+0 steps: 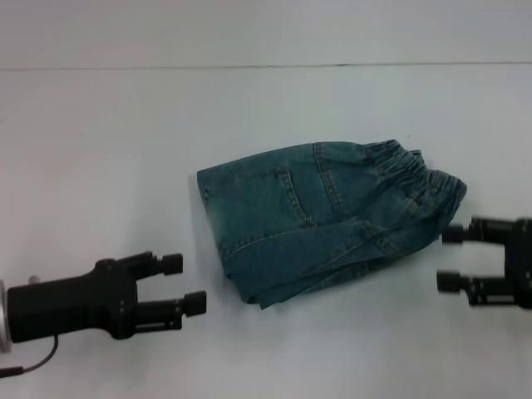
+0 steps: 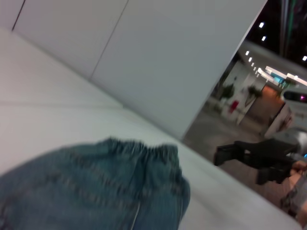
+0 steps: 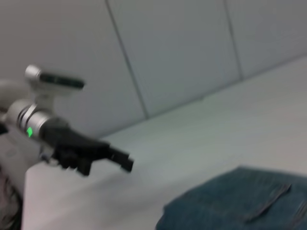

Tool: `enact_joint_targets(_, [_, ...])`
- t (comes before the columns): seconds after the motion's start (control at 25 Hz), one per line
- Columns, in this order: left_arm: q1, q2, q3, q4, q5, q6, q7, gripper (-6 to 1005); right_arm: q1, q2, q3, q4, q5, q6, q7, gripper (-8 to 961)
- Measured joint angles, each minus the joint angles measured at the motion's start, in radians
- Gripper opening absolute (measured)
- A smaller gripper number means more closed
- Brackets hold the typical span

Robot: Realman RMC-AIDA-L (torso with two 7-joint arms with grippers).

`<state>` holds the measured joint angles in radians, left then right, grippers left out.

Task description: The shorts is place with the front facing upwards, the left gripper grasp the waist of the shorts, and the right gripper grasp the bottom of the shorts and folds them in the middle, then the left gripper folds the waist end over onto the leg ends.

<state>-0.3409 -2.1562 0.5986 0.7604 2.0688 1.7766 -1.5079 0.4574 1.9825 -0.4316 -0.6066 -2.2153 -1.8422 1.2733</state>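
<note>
White and bare, the desk point(image 1: 100, 150) runs back to a pale panelled wall, and the shorts point(image 1: 324, 216) lie near its middle, a little toward the robot's right. They are already doubled lengthwise into a narrower bundle, with a stitched pocket on the upper face. Their long axis runs roughly left to right and tilts away from the robot at the right end.

The relation that matters next is which end faces which arm. The ruffled waist of the shorts point(image 1: 411, 179) lies at the right, just beside the right claw point(image 1: 453, 258), while the flat leg ends point(image 1: 229, 241) point toward the left claw point(image 1: 184, 284). That is the reverse of the task's pairing, so by my reading the left arm would have to reach across the whole bundle to take the elastic band.

Both claws hang low at the desk's near side with fingers spread and nothing between them. The left one is near the hem end but apart from it; the right one sits just off the waistband corner and does not touch the cloth.

The left wrist view shows the gathered band against the white surface (a lit corridor opens beyond the wall's edge), with the other arm's black claw farther off. The right wrist view shows denim with the pocket seam.
</note>
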Motion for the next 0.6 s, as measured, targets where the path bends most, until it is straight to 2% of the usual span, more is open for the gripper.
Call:
enact_joint_targets(0.28, [-0.007, 0.001, -0.014, 0.001, 0.054, 0.002, -0.002, 901, -0.004, 0.000, 0.001, -0.014, -0.080, 0.002, 0.023, 824])
enact_joint_targets(0.6, [-0.024, 0.001, -0.010, 0.001, 0.055, 0.005, -0.006, 901, -0.008, 0.004, 0.004, -0.015, -0.083, 0.009, 0.023, 825])
